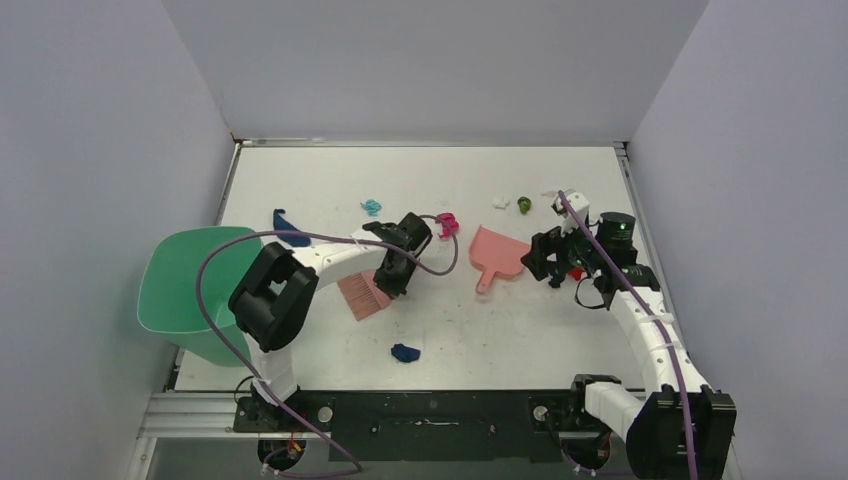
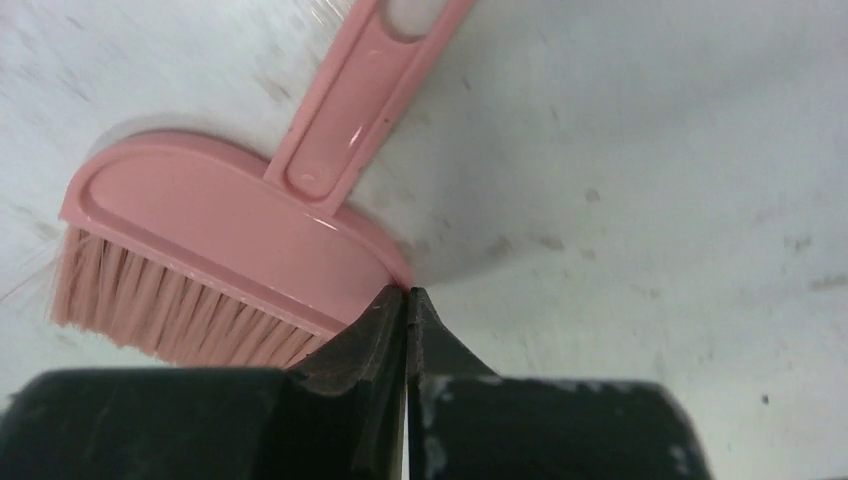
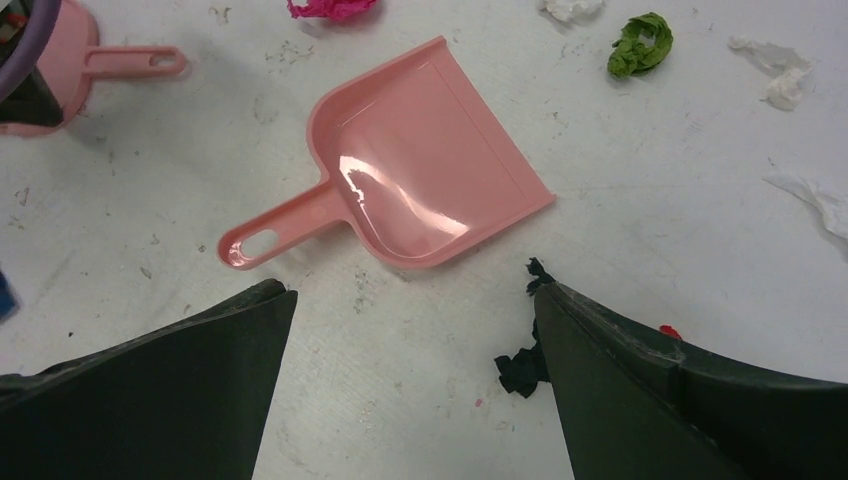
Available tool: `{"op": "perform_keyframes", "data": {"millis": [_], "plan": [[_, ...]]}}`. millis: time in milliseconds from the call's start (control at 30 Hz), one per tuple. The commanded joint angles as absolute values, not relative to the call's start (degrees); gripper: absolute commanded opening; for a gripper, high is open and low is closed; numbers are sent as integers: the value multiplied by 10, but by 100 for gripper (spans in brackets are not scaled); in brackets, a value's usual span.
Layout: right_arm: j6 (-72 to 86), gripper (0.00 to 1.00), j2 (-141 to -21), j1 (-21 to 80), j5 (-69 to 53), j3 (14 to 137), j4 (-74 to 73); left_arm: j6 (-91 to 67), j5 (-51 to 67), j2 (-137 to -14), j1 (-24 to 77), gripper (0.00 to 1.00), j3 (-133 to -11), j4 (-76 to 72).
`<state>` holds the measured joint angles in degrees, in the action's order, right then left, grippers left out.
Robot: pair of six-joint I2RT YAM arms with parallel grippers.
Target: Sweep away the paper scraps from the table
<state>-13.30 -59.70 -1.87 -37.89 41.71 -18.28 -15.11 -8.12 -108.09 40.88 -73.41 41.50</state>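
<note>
A: Which arm is nearer to the dustpan point(image 3: 430, 170)?
B: The right one. The right gripper point(image 3: 412, 292) stands wide apart just before it; the handle point(image 3: 280, 225) runs slanted toward one of its fingers (so the wrist must turn, I think).
A: And the left gripper point(image 2: 405, 300)?
B: Pressed together, empty, at the brush point(image 2: 220, 225) head's edge.
A: The paper scraps point(image 1: 405, 352)?
B: Scattered over the table point(image 1: 560, 330), mostly far side.
</note>
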Motion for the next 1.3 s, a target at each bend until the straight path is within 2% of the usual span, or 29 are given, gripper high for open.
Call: {"op": "perform_keyframes", "data": {"millis": [0,167,300,533,567,667,767,900,1000,1067,1167,1267], "plan": [[-149,95,-600,-15,-418,445,-173,-175,-26,-1001,448,0,-690,435],[-198,95,-607,-4,-482,460,-195,-156,-24,-929,462,0,-674,428],[-223,95,-631,30,-482,488,-227,-138,-56,-879,461,0,-684,430],[-258,97,-654,85,-473,526,-250,-116,-44,-821,447,0,-676,411],[-282,97,-659,92,-486,528,-255,-127,-58,-817,442,3,-676,414],[-333,97,-678,129,-490,534,-247,-161,-99,-790,426,38,-663,413],[-368,98,-727,176,-462,566,-260,-172,-105,-753,402,52,-638,393],[-442,98,-795,214,-465,606,-311,-167,-18,-715,344,60,-618,366],[-478,98,-840,254,-424,625,-315,-159,-22,-685,328,65,-582,324],[-479,98,-871,286,-393,647,-306,-159,-24,-665,323,65,-552,291],[-486,91,-926,341,-346,686,-315,-170,-15,-638,316,65,-516,254],[-508,91,-964,362,-342,707,-327,-175,-30,-603,313,65,-485,226]]}}
